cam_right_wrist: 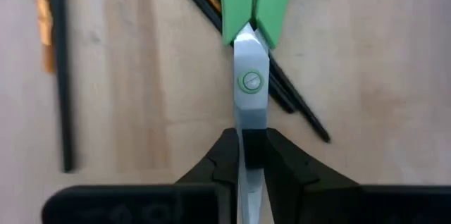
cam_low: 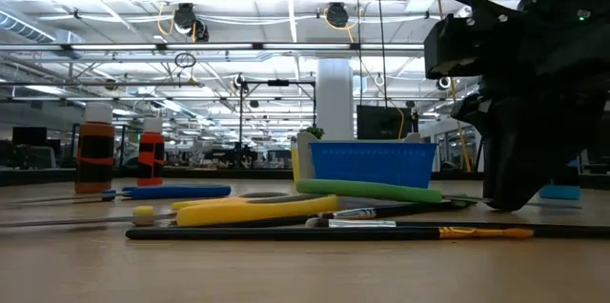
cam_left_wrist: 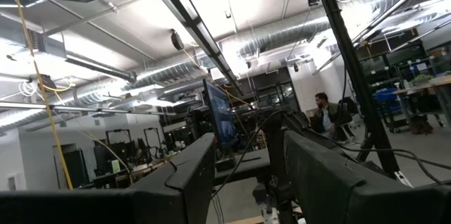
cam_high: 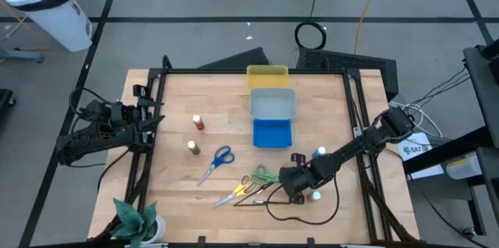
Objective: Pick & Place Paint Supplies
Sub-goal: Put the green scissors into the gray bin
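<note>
The green-handled scissors [cam_right_wrist: 251, 76] lie flat near the table's front, my right claw [cam_right_wrist: 251, 155] clamped on their blades. Dark brushes [cam_right_wrist: 282, 90] cross beneath; yellow scissors [cam_high: 236, 194] lie beside. My left claw [cam_high: 146, 112] waits at the table's left edge.

A robotics lab or industrial hall: exposed ceiling ducts [cam_left_wrist: 282, 55] (silvery) above monitors [cam_left_wrist: 218, 115] and cluttered workbenches [cam_left_wrist: 416, 86].
</note>
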Robot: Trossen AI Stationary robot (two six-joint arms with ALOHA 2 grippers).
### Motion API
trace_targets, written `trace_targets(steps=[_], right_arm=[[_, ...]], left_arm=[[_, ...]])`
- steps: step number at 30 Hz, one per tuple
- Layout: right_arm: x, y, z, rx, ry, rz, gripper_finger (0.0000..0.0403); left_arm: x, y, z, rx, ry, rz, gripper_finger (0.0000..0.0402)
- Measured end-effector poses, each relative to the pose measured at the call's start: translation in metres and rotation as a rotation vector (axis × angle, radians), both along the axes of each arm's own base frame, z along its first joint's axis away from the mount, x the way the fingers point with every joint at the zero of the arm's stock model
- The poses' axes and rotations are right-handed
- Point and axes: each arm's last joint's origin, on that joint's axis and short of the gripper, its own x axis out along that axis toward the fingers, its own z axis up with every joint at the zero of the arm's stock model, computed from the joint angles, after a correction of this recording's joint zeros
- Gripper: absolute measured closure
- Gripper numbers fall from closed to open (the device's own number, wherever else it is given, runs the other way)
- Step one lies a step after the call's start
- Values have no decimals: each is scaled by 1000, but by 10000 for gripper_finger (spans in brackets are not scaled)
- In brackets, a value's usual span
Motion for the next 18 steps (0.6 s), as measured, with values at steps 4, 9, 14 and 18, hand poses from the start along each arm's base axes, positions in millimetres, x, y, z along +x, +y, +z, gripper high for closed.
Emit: trace_targets(steps=[4, 9, 14, 18], right_arm=[[-2, -2, 16, 4, -56, -2, 372], [-8, -5, 41, 10, -136, 20, 372], [-13, -15, 71, -4, -244, 61, 372], [-15, -37, 93, -35, -311, 75, 372]], left_arm=[[0, 0, 0, 0, 0, 1, 220], [0, 0, 0, 0, 0, 0, 220], [0, 0, 0, 0, 0, 0, 220], [0, 0, 0, 0, 0, 0, 220]])
